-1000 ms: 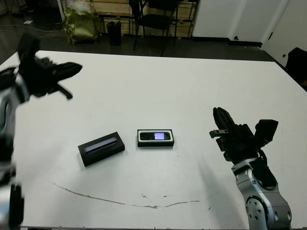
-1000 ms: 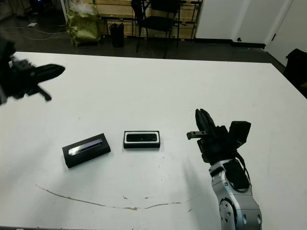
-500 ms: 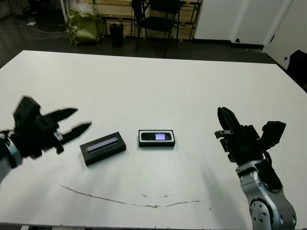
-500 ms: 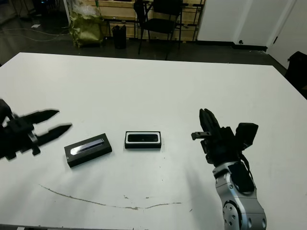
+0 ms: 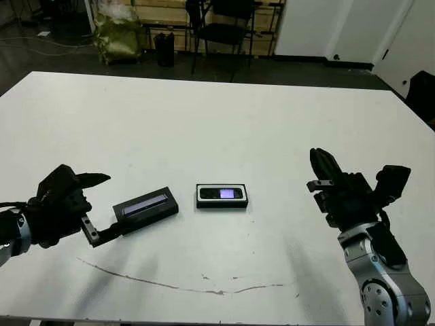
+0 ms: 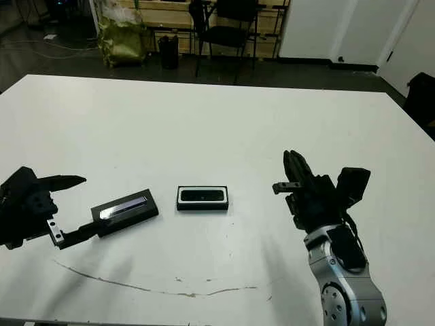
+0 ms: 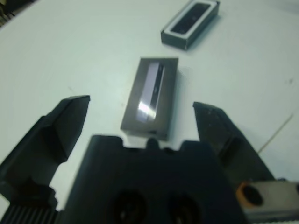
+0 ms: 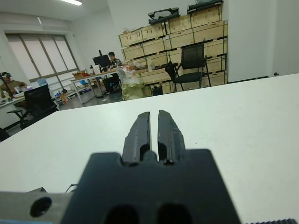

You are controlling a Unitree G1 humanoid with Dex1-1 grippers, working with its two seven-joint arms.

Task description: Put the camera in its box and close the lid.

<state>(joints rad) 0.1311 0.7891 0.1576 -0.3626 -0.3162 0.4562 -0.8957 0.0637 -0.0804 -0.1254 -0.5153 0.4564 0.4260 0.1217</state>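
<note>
While the left gripper [image 7: 140,135] spreads its fingers beside the lid [image 5: 145,210], the right gripper's [image 8: 154,133] fingers stay clenched.

Beyond my white table [image 5: 224,115] the dark floor [image 5: 47,51] runs back to a black chair [image 5: 228,24] and a yellow-green bag [image 5: 119,30] set before stacked wooden crates [image 8: 187,28]. A white wall [image 5: 326,27] stands to the right. Far off I see wide windows [image 8: 39,58], desks, and what seems to be a seated person [image 8: 112,58]
</note>
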